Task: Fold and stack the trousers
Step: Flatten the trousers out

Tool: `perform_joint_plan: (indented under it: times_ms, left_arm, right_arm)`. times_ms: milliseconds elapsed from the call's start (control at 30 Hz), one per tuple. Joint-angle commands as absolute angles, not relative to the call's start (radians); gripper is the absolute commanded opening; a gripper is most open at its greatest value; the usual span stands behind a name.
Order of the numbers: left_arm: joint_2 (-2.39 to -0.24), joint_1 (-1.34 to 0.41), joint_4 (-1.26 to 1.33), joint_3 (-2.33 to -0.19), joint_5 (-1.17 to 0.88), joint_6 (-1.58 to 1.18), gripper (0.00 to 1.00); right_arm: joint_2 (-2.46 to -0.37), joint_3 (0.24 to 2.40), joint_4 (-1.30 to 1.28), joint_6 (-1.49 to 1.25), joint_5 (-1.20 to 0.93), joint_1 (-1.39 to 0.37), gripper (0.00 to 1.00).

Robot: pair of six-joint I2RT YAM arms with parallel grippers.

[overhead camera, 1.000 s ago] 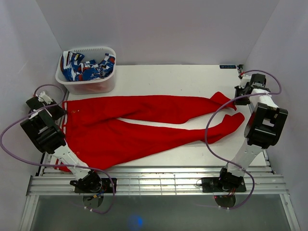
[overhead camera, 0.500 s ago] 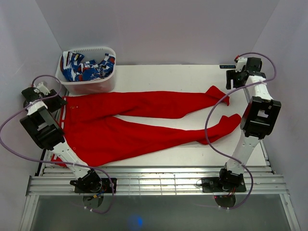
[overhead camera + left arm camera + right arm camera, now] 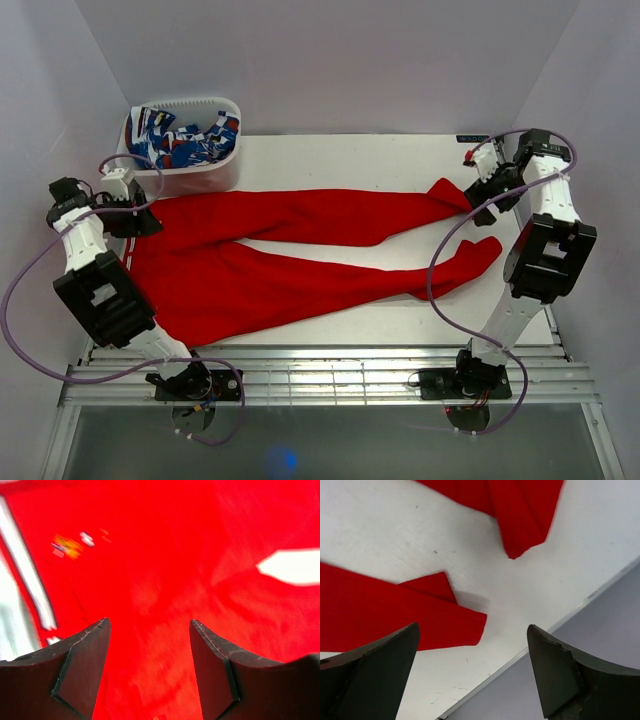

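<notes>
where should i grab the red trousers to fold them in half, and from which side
Likely the ends, from above: the trousers lie flat, waistband at the left, cuffs at the right. The left gripper hangs open over the waist and the right gripper open by the far leg's cuff, so pinch those edges.

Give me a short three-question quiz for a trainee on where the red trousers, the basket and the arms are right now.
1. True or false: the trousers are already folded in half.
2. The white basket holds: A) a second pair of red trousers; B) patterned cloth; C) nothing.
3. Fill in: the left tool, open, hangs over the trousers' ____ end.

Key: 1 false, they lie spread out full length. 2 B. 3 waist.
</notes>
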State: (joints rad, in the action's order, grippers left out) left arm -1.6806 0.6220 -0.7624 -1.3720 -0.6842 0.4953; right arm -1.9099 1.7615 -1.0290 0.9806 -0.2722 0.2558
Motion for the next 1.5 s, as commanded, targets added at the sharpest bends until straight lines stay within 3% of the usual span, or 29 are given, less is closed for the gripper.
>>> perform_joint_plan:
  times_ms: [0,67,167,600,633,733,800,833,867,1033,1267,1333,1467]
  left_arm:
    - [-1.637,0.612,-0.958,-1.315,-0.742,0.695,0.75]
    - [-1.647,0.611,-1.041,-1.307,-0.749,0.759,0.75]
    - [-1.664,0.611,-1.092,-1.289,-0.736,0.805,0.93]
    - [-1.704,0.611,-1.04,-1.247,-0.655,0.775,0.93]
    - [-1.707,0.611,-1.034,-1.247,-0.65,0.769,0.93]
    - [-1.712,0.612,-1.011,-1.24,-0.631,0.746,0.9]
    - [-1.704,0.612,-0.994,-1.229,-0.621,0.736,0.88]
    - [-1.7,0.612,-0.971,-1.204,-0.606,0.732,0.83]
    - [-1.7,0.612,-0.965,-1.204,-0.6,0.732,0.83]
    - [-1.738,0.612,-0.881,-1.132,-0.522,0.697,0.48]
    - [-1.868,0.612,-0.772,-1.138,-0.408,0.64,0.22]
    - [-1.902,0.612,-0.769,-1.155,-0.397,0.618,0.17]
    - [-1.934,0.612,-0.75,-1.181,-0.38,0.597,0.06]
  right_arm:
    - [-1.894,1.683,-1.161,1.262,-0.302,0.258,0.93]
    - [-1.898,1.643,-1.158,1.374,-0.29,0.256,0.95]
    - [-1.933,1.641,-1.143,1.46,-0.255,0.245,0.96]
    - [-1.982,1.442,-0.947,1.624,-0.109,0.203,0.93]
    - [-1.98,1.422,-0.942,1.631,-0.095,0.199,0.89]
    - [-1.977,1.414,-0.934,1.643,-0.057,0.198,0.54]
    - [-1.971,1.439,-0.96,1.629,-0.048,0.199,0.4]
    - [-1.954,1.491,-0.995,1.623,-0.051,0.215,0.08]
    - [-1.954,1.491,-0.996,1.623,-0.057,0.215,0.08]
    - [-1.833,1.551,-1.002,1.617,-0.081,0.259,0.08]
    - [-1.632,1.527,-0.986,1.617,-0.247,0.409,0.08]
    - [-1.525,1.452,-0.979,1.689,-0.281,0.457,0.08]
    - [-1.313,1.078,-0.933,1.918,-0.292,0.59,0.08]
